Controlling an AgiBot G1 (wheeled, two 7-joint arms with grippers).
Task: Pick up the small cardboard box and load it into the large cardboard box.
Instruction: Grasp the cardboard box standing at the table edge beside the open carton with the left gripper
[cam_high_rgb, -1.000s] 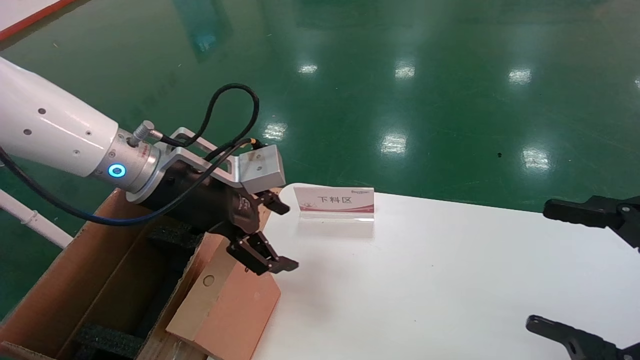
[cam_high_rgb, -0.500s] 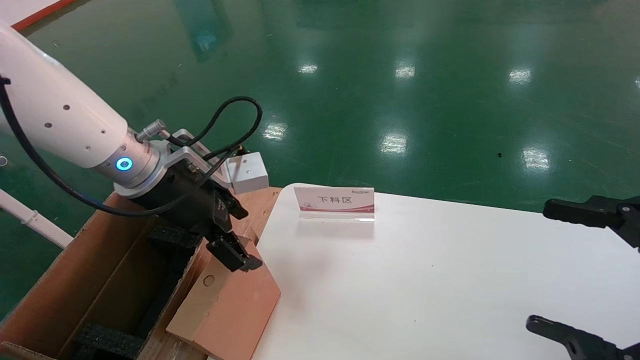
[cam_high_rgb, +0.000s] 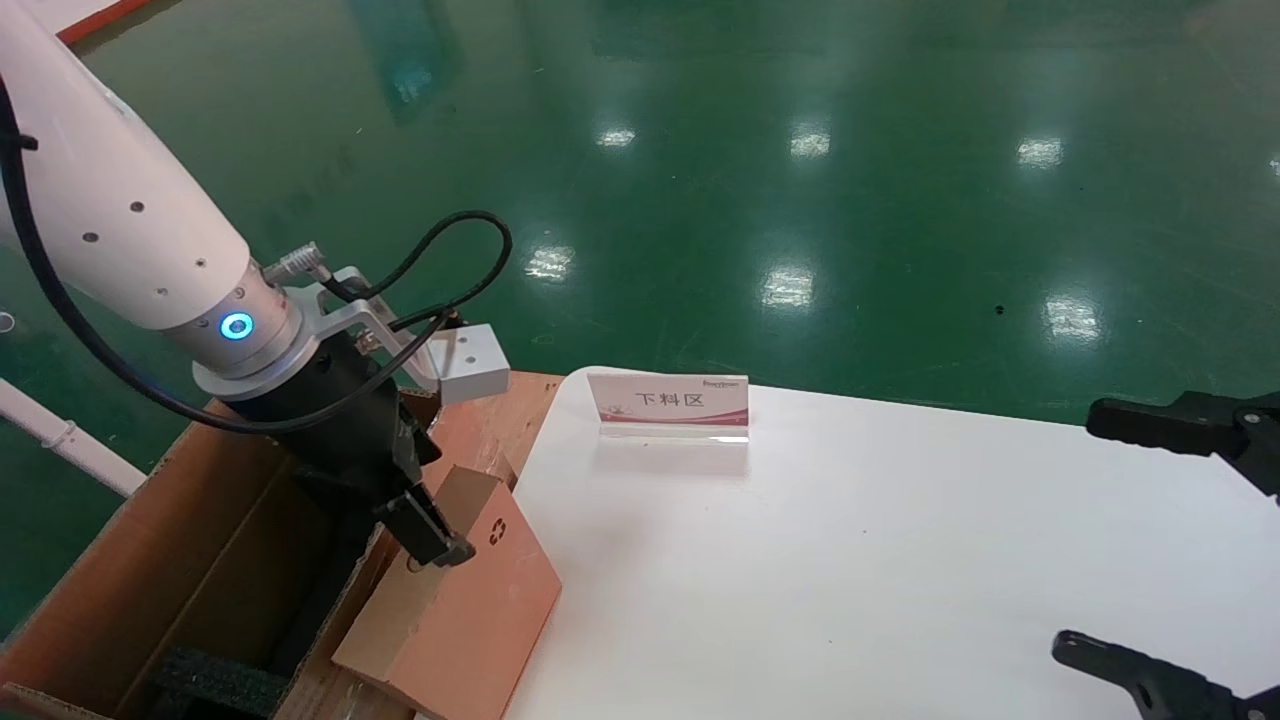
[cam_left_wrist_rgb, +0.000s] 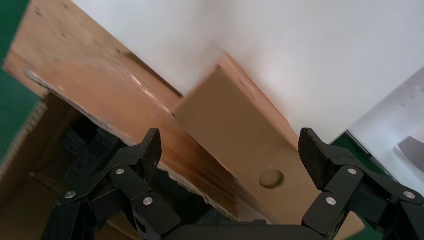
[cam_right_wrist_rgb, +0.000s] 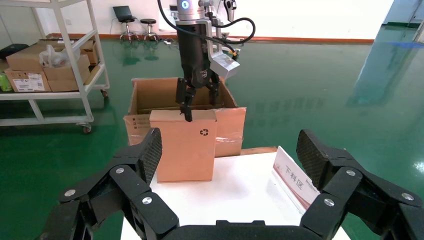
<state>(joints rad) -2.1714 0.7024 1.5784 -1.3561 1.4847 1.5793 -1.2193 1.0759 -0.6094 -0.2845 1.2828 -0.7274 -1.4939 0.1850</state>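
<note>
Item 1, small cardboard box (cam_high_rgb: 455, 610): slim flat carton, standing tilted at the near-left edge of the white table (cam_high_rgb: 900, 560), leaning against the flap of the large cardboard box (cam_high_rgb: 140, 560). Orange-brown broad face with a black recycling mark turned toward the table; paler narrow edge with a round hole faces up and toward the big carton. Not yet loaded.

Item 2, large cardboard box: open-topped, on the floor just beside the table's left end, black foam visible inside, glossy tape on the flap next to the slim carton.

Item 3, left gripper (cam_left_wrist_rgb: 230, 150): poised directly over the top narrow edge of the slim carton, jaws spread wide and holding nothing. In the left wrist view I see one finger out over the big carton's flap and the other past the slim carton's far face, so the opening straddles the carton's thickness.

Item 4, right gripper (cam_right_wrist_rgb: 227, 155): parked over the table's right end, jaws wide, empty.

Item 5, sign (cam_high_rgb: 668, 402): small placard at the table's far edge, well apart from the work.

Handling note: I judge the carton light, stiff and dry, unlikely to slip. I would pinch across the two broad faces near the top edge, with moderate force, since thin board can dent.
</note>
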